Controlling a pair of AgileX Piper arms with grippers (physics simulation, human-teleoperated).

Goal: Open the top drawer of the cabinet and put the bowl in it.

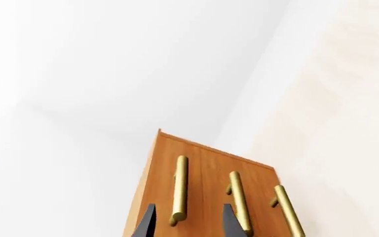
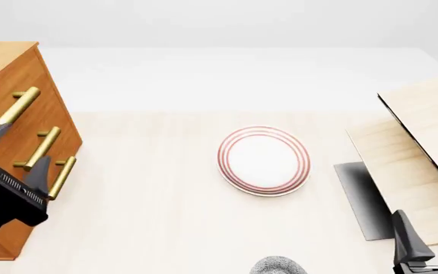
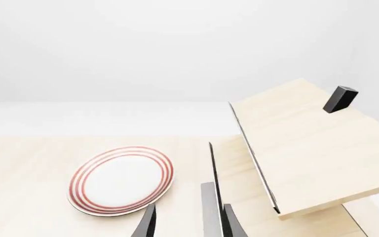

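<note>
A: Step in hand? Looks like the drawer-opening bit. Cabinet at the left edge of the front view, all three drawers shut. Top drawer not pulled at all yet.

B: Yep. Left pincer spread wide, right up by the brass handles — fingers either side of them in the front view, nothing pinched. From the left wrist view, fingertips straddling one bar, hard to say which drawer's.

A: And the bowl?

B: Bowl barely peeking in at the bottom edge of the front view, just right of centre, on the counter. Well apart from the cabinet. Red-ringed plate mid-frame, behind the bowl.

A: Right pincer?

B: Right pincer low in the bottom right corner, spread too, holding nothing — parked near the pale wooden structure.

A: Next move, probably: line up on the uppermost handle, close on it, pull straight out. Bowl afterwards.
</note>
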